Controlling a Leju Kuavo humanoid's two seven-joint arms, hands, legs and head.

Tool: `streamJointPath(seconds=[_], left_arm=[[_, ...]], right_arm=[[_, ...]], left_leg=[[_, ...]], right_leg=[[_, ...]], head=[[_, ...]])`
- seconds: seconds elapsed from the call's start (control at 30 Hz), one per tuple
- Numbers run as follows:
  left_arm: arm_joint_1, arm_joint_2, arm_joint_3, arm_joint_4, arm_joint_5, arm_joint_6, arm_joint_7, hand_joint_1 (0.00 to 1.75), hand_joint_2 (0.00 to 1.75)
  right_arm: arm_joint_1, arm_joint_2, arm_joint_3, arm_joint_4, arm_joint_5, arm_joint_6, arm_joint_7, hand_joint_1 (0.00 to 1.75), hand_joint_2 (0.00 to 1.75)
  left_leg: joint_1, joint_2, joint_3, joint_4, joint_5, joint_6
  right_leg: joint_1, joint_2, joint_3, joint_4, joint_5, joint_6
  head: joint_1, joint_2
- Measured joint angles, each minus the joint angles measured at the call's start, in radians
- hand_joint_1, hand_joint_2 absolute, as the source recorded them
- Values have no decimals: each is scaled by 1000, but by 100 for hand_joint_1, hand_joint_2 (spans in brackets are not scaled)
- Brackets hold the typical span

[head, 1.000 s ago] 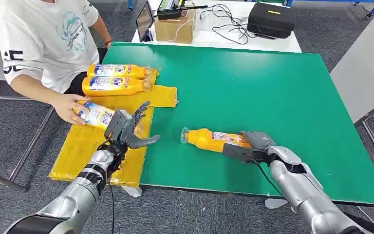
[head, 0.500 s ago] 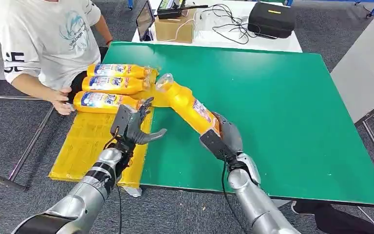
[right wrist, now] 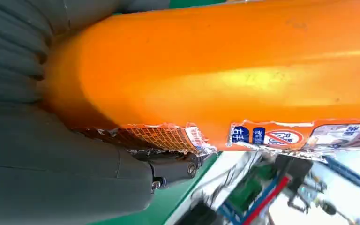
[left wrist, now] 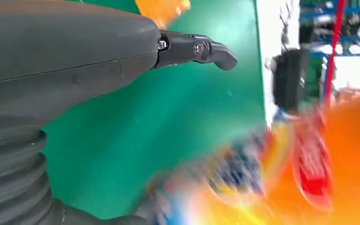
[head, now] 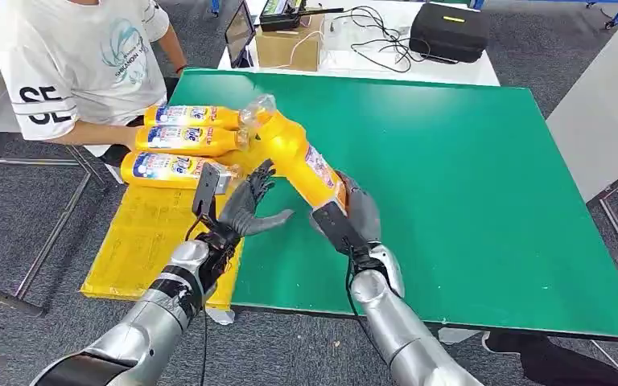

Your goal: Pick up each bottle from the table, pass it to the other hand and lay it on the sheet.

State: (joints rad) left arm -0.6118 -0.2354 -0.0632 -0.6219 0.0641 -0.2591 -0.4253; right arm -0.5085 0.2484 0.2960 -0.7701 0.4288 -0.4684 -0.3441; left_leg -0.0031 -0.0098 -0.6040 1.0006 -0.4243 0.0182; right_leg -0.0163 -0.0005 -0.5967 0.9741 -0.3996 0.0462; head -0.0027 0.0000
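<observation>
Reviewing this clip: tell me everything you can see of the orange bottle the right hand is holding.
The orange bottle looks like glossy plastic, with a clear cap end and a printed label whose edge is torn and peeling in the right wrist view. The right hand grips its base end. It is lifted off the green table, tilted, cap pointing up and toward the three bottles on the yellow sheet. The left hand waits beside it, fingers spread, not clearly touching it.

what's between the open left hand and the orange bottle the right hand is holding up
Nothing: in the head view only bare green table shows in the gap between the left hand and the orange plastic bottle gripped by the right hand.
</observation>
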Motion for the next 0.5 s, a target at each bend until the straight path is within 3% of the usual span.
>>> streamJointPath(seconds=[0.5], left_arm=[[53, 0, -107, -155, 115, -20, 58, 0, 175]], right_arm=[[6, 69, 72, 152, 21, 58, 2, 175, 175]], left_leg=[[0, 1, 0, 0, 0, 0]], right_leg=[[0, 0, -1, 0, 0, 0]], head=[[0, 0]])
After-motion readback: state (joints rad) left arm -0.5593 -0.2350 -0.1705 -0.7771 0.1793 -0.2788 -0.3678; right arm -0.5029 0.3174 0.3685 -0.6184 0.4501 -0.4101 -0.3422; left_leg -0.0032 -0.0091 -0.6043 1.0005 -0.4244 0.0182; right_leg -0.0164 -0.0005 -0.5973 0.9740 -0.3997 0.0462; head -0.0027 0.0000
